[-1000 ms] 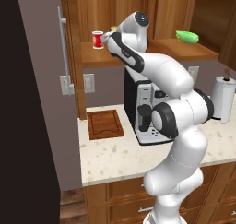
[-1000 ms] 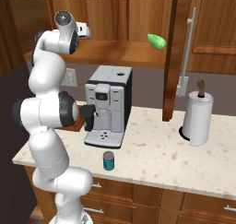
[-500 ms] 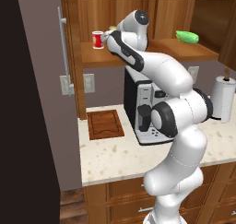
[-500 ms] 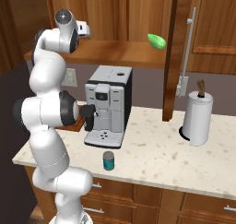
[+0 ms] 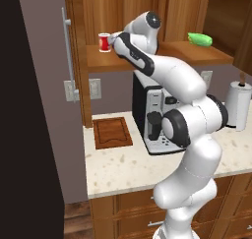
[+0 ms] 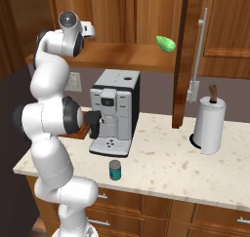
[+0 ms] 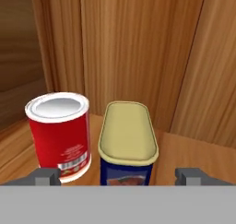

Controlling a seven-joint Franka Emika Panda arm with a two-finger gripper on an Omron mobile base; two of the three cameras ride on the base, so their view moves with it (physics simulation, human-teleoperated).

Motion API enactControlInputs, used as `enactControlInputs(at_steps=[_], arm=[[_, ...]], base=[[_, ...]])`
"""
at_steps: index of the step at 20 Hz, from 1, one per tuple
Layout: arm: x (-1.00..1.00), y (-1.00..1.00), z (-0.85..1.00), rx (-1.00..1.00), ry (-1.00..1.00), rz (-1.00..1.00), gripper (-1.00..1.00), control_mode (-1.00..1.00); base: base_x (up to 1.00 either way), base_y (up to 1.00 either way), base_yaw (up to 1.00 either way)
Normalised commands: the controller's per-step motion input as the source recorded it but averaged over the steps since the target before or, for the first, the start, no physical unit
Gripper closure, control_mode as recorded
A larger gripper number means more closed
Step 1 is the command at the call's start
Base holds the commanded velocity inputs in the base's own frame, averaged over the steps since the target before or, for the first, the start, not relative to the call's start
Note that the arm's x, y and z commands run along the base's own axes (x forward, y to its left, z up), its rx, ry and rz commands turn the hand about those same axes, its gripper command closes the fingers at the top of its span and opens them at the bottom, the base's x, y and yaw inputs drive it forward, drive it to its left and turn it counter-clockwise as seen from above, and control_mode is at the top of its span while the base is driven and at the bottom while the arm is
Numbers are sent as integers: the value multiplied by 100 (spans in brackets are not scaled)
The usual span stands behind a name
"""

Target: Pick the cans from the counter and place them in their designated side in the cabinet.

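Observation:
The dark blue can with a yellow top (image 7: 128, 142) stands upright on the cabinet's wooden shelf board (image 7: 189, 149), at its left end. My gripper (image 7: 117, 176) is open around it, and both fingertips (image 7: 46, 176) are clear of its sides. In the base views the hand (image 5: 114, 40) (image 6: 90, 30) reaches into the left side of the open cabinet (image 5: 108, 61) (image 6: 122, 55). The teal can with a grey lid (image 6: 115, 170) stands on the counter (image 6: 161, 163) in front of the coffee machine.
A red can with a white rim (image 7: 60, 133) (image 5: 104, 42) stands just left of the blue can. A green item (image 5: 200, 38) (image 6: 166, 43) lies on the shelf's right side. On the counter are a coffee machine (image 6: 114, 111), a cutting board (image 5: 112, 133) and a paper towel roll (image 6: 210, 124).
The jaws have spread apart off the blue can. The arm stays in the same place at the shelf.

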Motion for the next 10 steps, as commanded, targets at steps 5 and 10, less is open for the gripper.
enactControlInputs(at_steps=[5,10], arm=[[-12,-16,4,0,-11,7,-100,-100],[-20,-21,6,0,-8,6,-100,-100]], base=[[0,0,0],[0,0,0]])
